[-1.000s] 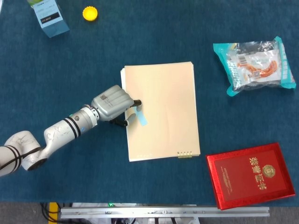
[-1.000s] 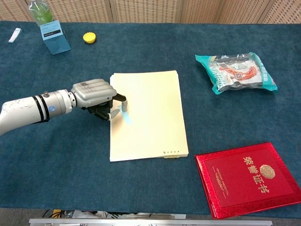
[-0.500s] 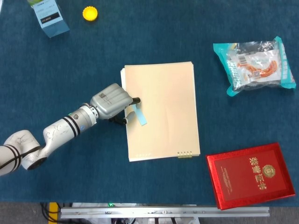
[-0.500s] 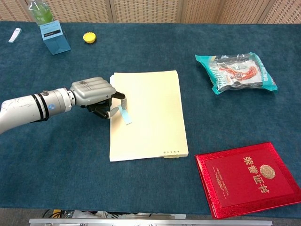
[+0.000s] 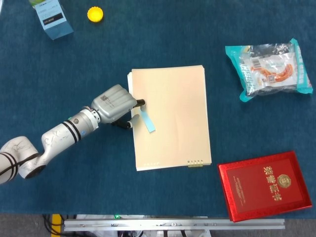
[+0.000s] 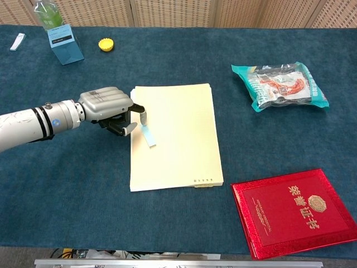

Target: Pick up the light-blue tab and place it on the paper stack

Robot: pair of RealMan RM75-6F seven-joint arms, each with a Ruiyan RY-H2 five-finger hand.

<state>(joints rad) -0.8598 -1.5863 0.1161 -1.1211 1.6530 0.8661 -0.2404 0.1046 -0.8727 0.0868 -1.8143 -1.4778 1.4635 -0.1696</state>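
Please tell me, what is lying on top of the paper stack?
Only the light-blue tab lies on the paper stack, near its left edge. The left hand is beside it at that edge. Whether a fingertip touches the tab cannot be seen.

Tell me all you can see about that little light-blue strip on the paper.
The light-blue tab is a small, thin, narrow strip, paper-like or plastic-like in look, plain pale blue. It lies slanted on the cream paper stack, near the stack's left edge, its upper end pointing toward the left hand. The hand's fingertips sit right at that upper end; whether they touch it cannot be told. Nothing else is near it.
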